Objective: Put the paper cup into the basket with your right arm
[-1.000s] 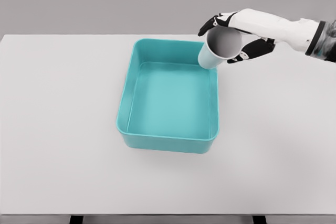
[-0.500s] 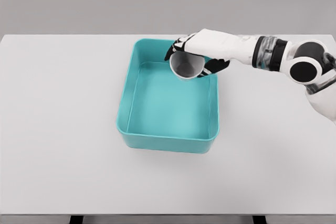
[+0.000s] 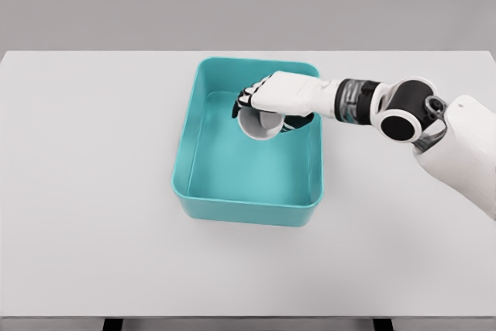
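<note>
Nearest the camera: bare white table (image 3: 93, 253), nothing on it this side of the basket. Then the teal basket's (image 3: 246, 211) front wall, rim unbroken, floor inside bare.

Farther in, over the rear half of the basket: right hand (image 3: 267, 106), arm entering from the right edge, fingers (image 3: 245, 100) wrapped round the paper cup (image 3: 260, 123) (mouth turned toward the camera, so the cup is tipped rather than upright). Cup inside the basket's outline, below rim level as far as can be judged, though whether its base touches the floor cannot be told from this angle. Forearm crossing the right wall above the rim, apparently clear of it.

Step in hand, judged from this: the placing itself, carry finished, release not yet made. Next move calls for lowering until the cup rests on the floor, opening the fingers, then lifting straight up and back over the right wall without catching the cup or the rim. Risk: a tipped cup rolling on release (harmless while the walls contain it).

Beyond the basket: more table, then grey backdrop. Left arm nowhere in view.
</note>
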`<move>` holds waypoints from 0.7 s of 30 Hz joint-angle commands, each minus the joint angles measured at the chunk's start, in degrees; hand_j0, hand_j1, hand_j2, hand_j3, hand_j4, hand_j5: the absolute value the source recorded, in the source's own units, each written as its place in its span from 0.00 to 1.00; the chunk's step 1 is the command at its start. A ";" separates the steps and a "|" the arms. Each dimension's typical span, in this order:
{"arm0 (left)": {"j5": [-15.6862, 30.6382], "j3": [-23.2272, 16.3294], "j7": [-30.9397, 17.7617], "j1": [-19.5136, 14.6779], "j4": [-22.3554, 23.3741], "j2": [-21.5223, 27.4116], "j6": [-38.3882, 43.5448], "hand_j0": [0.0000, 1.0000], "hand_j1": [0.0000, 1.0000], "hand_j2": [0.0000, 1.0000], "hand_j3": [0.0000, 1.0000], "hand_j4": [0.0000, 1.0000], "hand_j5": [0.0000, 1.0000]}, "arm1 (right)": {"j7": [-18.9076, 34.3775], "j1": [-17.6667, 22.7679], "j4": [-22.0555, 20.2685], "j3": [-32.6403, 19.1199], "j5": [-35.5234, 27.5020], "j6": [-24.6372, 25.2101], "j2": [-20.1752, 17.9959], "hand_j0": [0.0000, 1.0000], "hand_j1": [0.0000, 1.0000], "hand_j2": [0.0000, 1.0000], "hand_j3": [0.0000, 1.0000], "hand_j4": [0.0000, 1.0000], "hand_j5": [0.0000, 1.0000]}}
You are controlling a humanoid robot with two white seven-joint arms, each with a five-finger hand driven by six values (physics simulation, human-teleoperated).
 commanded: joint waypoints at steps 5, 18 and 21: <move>0.00 -0.01 -0.01 0.00 0.01 0.00 0.00 1.00 1.00 1.00 1.00 1.00 1.00 | -0.02 0.00 2.39 0.64 2.42 0.02 1.84 0.66 0.66 0.66 0.66 0.66 0.66; 0.00 -0.01 -0.01 0.00 0.01 0.00 0.00 1.00 1.00 1.00 1.00 1.00 1.00 | -0.02 -0.09 2.13 0.99 3.39 -0.60 3.16 1.00 1.00 1.00 1.00 1.00 1.00; 0.00 -0.01 -0.01 0.00 0.01 0.00 0.00 1.00 1.00 1.00 1.00 1.00 1.00 | -0.02 -0.44 2.04 0.99 3.39 -0.68 3.16 1.00 1.00 1.00 1.00 1.00 1.00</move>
